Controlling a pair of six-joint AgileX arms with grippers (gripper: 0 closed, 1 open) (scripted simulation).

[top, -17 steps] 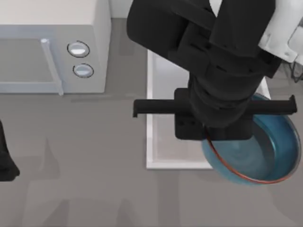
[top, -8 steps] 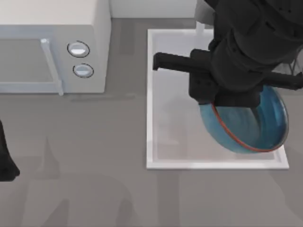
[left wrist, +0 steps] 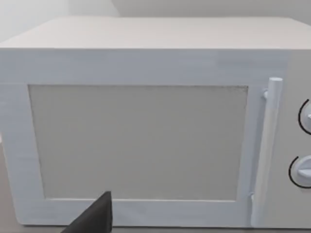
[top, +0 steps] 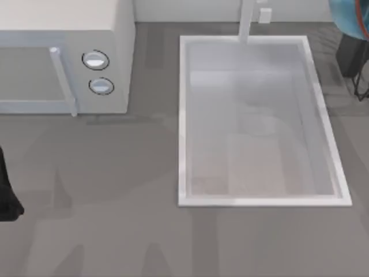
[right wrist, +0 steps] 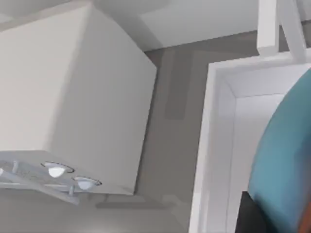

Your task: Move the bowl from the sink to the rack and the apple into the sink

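The white sink point(top: 182, 121) lies right of the table's middle, and its basin holds nothing. The blue bowl point(top: 351, 17) shows partly at the far right corner, lifted beyond the sink's rim, with a dark piece point(top: 349, 56) just below it. In the right wrist view the bowl point(right wrist: 286, 160) sits close to the camera beside one dark finger point(right wrist: 250, 213) of my right gripper, over the sink rim point(right wrist: 210, 145). A thin wire of the rack point(top: 362, 86) curves at the right edge. The apple is out of view. My left arm point(top: 7, 199) stays parked at the left edge.
A white microwave point(top: 63, 57) with two knobs stands at the far left and fills the left wrist view point(left wrist: 146, 121). A white faucet post point(top: 248, 20) rises at the sink's far rim. Bare grey tabletop point(top: 104, 219) spreads in front.
My right arm has carried the bowl up out of the sink and away toward the far right corner, leaving the basin uncovered. The left arm has not moved.
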